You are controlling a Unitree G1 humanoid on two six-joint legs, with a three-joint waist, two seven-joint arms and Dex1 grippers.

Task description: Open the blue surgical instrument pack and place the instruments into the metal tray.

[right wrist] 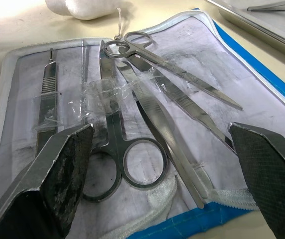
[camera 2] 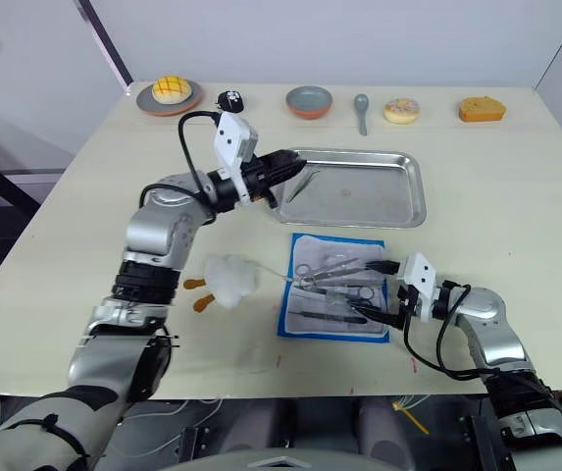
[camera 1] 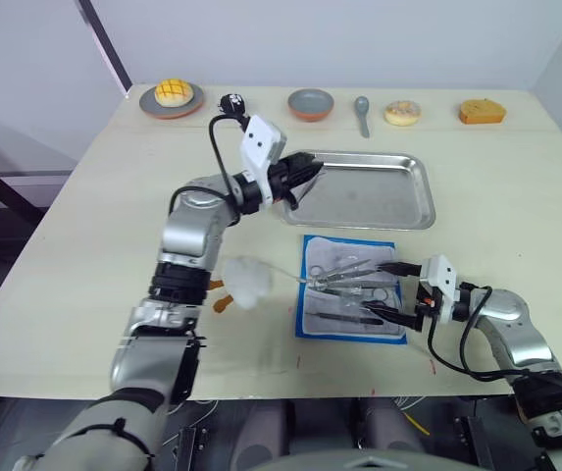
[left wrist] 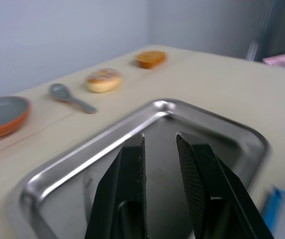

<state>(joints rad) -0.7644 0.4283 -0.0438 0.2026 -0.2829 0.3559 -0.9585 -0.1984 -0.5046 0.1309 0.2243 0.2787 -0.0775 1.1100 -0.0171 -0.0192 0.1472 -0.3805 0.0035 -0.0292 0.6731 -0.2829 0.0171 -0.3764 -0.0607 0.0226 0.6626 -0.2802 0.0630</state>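
- Right gripper (camera 1: 396, 290): fingers spread wide, holding nothing, poised low at the right edge of the opened blue surgical instrument pack (camera 1: 350, 287).
- Left gripper (camera 1: 303, 177): fingers a narrow gap apart, empty, over the left end of the metal tray (camera 1: 403, 193).
- Pack: lies flat with its white inner side up and blue border showing, on the table just in front of the tray.
- Instruments (right wrist: 132, 119): ring-handled scissors, forceps and slim flat tools lie on the pack's inner side, some under clear plastic scraps; one slim tool (right wrist: 274, 6) lies inside the tray.
- White plush toy (camera 1: 247, 280) with orange parts: on the table left of the pack, a thin white string running from it toward the pack.
- Table (camera 1: 496, 255): pale beige top; along its far edge stand a plate with a yellow bun (camera 1: 173, 93), a small black object (camera 1: 230, 102), a grey bowl (camera 1: 311, 103), a grey spoon (camera 1: 362, 112), a doughnut (camera 1: 402, 112) and an orange cake piece (camera 1: 482, 111).
- Room: plain pale walls behind the table.
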